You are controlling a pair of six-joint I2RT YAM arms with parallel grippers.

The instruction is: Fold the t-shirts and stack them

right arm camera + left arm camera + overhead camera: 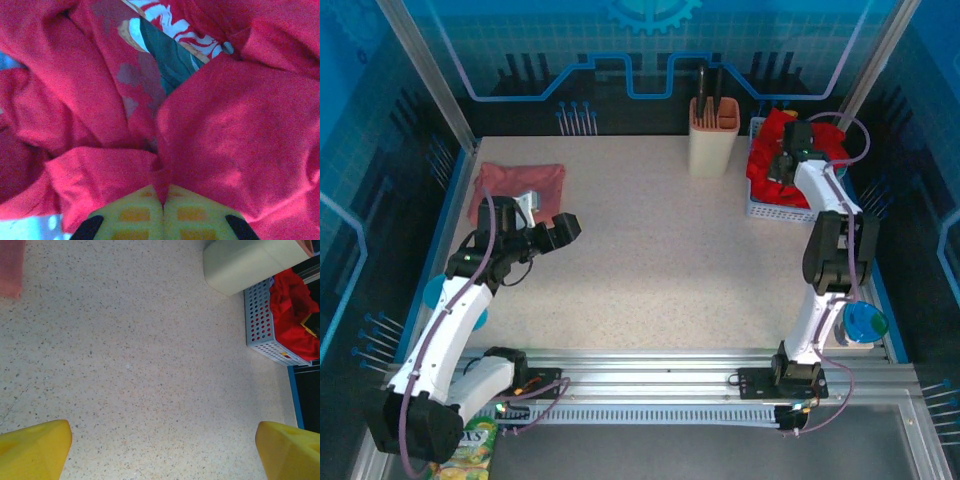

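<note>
The red t-shirt (775, 150) lies crumpled in the white basket (767, 209) at the back right. My right gripper (788, 160) is down in it, shut on a pinch of red cloth (161, 182); part of the cartoon graphic (162, 50) shows above the fingers. The dusty pink t-shirt (515, 186) lies folded at the back left of the table, and its edge (11, 267) appears in the left wrist view. My left gripper (563, 231) hovers just right of the pink shirt, open, its yellow fingertips (32, 450) wide apart over bare table with nothing between them.
A beige knife block (713, 135) stands at the back centre, next to the basket (262, 322). Blue rails border the table's left and right edges. A snack packet (470, 450) lies below the front rail at the left.
</note>
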